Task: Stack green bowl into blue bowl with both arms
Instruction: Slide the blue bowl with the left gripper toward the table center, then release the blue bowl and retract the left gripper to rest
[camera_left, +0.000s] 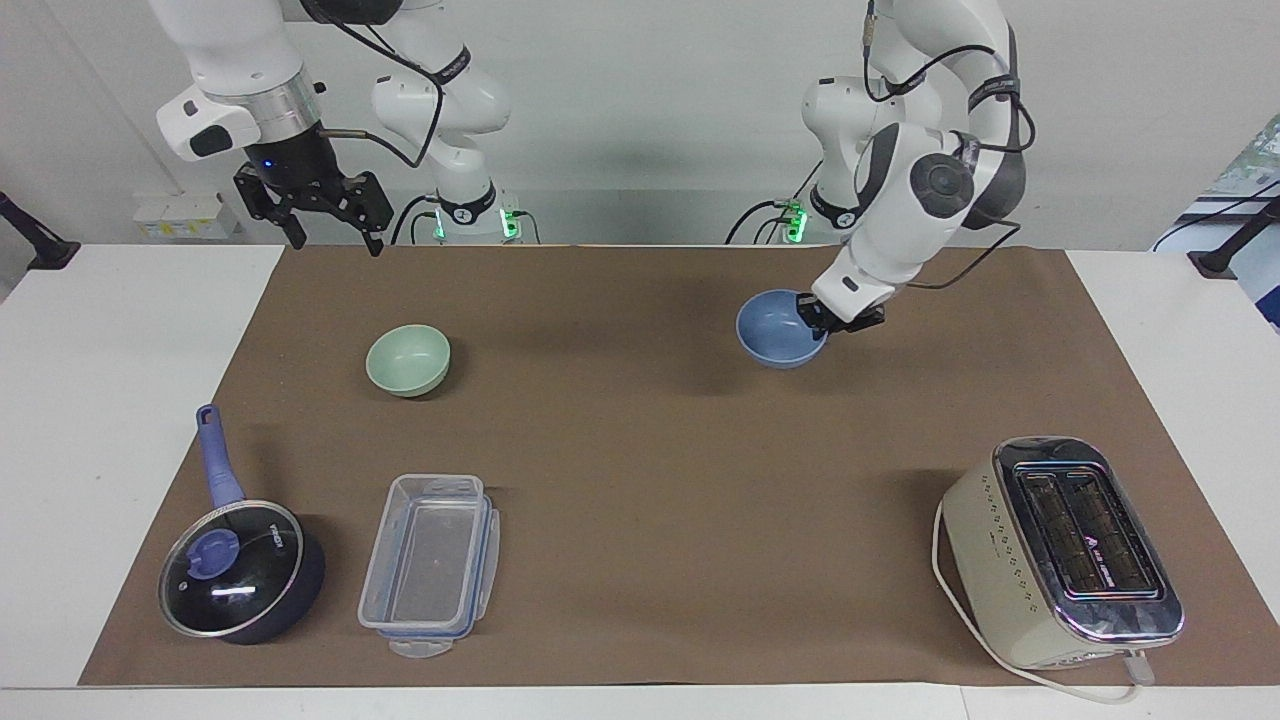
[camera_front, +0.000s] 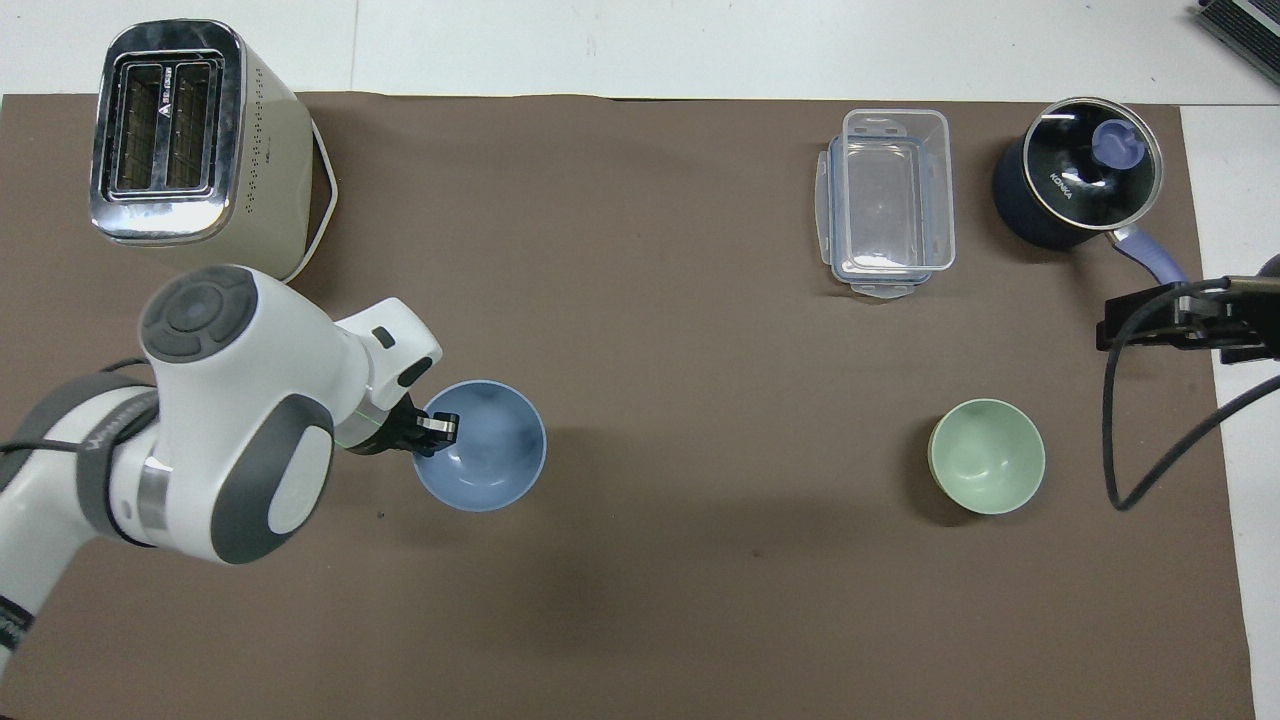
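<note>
Green bowl (camera_left: 408, 360) rests upright and untouched on the bench (camera_left: 640, 560), toward the right arm's end, nearer the robots than the clear container (camera_left: 430, 565). Blue bowl (camera_left: 780, 330) is carried above mid-bench, the left tool (camera_left: 822, 322) clamped on its rim. Right tool (camera_left: 320, 215) waits raised, fingers apart, over the bench toward the right arm's end. Judged progress: early; the blue bowl is not yet set down, and the green bowl remains to be picked up and nested.
</note>
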